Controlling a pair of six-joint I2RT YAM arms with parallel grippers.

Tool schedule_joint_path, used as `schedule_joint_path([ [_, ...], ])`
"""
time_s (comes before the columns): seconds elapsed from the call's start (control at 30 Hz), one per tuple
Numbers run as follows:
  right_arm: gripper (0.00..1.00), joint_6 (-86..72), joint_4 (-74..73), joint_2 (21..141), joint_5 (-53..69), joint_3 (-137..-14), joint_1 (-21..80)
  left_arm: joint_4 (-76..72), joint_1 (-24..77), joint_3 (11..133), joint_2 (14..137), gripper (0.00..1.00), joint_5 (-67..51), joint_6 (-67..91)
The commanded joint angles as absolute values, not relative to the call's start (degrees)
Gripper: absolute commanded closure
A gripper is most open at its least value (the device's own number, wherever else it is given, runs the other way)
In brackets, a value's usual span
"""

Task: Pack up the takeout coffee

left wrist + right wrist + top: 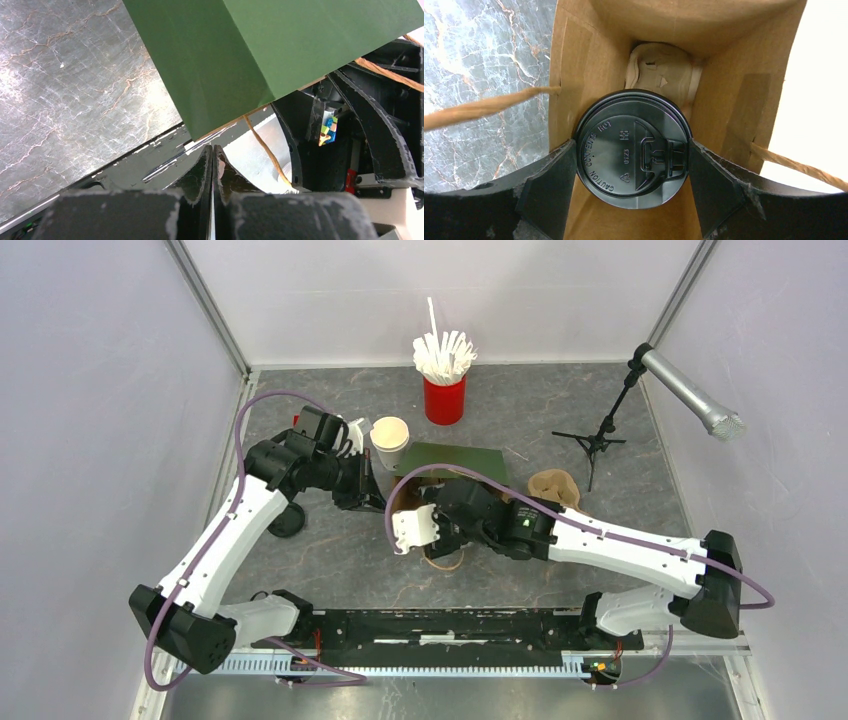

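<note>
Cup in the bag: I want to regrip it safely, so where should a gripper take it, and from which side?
Pinch the cup at its round lid rim, on opposite sides, entering through the bag's open mouth: the lid faces that mouth and paper walls block other sides.

The takeout coffee (pixel 633 145) bears "CAUTION CONTENTS HOT" embossed round its black lid (pixel 609 150).

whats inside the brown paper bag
Inside the paper bag is the takeout coffee, held in the right gripper. Beyond it lies a pale crumpled thing. The black lid hides the cup's sides and whatever is beneath.
</note>
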State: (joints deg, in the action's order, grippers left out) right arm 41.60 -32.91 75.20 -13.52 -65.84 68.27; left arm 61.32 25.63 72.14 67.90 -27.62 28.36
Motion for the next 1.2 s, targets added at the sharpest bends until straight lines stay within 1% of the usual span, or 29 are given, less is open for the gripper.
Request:
schedule_joint_path([
  [0.0, 0.38, 43.9, -27.8, 72.6, -10.5, -64.0, 67.7, 60.7, 25.8, 72.3, 67.3, 0.96, -30.2, 25.9],
  [0.03, 0.39, 43.7, -27.2, 72.4, -10.7, -63.3, 67.7, 60.8, 25.8, 72.2, 67.0, 0.90, -29.6, 26.2],
  [0.1, 0.39, 43.6, -25.4, 71.4, -11.5, -61.8, 67.6, 61.1, 25.8, 71.9, 66.2, 0.69, -27.5, 27.2],
  [0.17, 0.39, 43.3, -24.5, 71.0, -11.7, -61.3, 67.4, 61.1, 25.8, 71.3, 65.5, 0.57, -26.7, 27.7],
  [0.2, 0.39, 43.1, -24.4, 71.0, -11.7, -61.4, 67.2, 61.1, 25.8, 70.8, 65.3, 0.49, -26.1, 28.0],
  [0.23, 0.38, 43.0, -24.5, 71.0, -11.7, -61.5, 67.2, 60.4, 25.8, 70.0, 64.9, 0.45, -25.7, 28.5],
  [0.3, 0.39, 42.8, -24.7, 71.2, -11.7, -61.7, 67.0, 57.9, 25.8, 68.1, 63.9, 0.42, -26.5, 29.5],
  [0.47, 0.39, 41.7, -24.4, 71.3, -11.6, -62.0, 66.6, 49.1, 26.5, 61.1, 60.8, 0.38, -27.0, 32.5],
  [0.53, 0.39, 41.2, -24.6, 71.3, -11.4, -62.1, 66.6, 45.6, 27.5, 59.2, 59.1, 0.35, -25.9, 33.1],
  [0.67, 0.39, 40.3, -25.0, 71.1, -11.1, -61.9, 66.5, 40.2, 28.4, 56.8, 56.9, 0.35, -23.0, 34.2],
  [0.83, 0.40, 39.6, -25.7, 70.1, -11.1, -61.7, 66.6, 36.6, 29.3, 55.6, 56.1, 0.41, -18.5, 35.4],
  [0.97, 0.40, 39.2, -25.6, 69.4, -11.3, -61.3, 66.5, 35.6, 29.6, 53.9, 57.0, 0.48, -18.3, 35.9],
  [1.17, 0.40, 38.5, -25.7, 68.7, -11.5, -61.1, 66.6, 33.9, 31.6, 52.7, 56.3, 0.49, -17.2, 37.0],
])
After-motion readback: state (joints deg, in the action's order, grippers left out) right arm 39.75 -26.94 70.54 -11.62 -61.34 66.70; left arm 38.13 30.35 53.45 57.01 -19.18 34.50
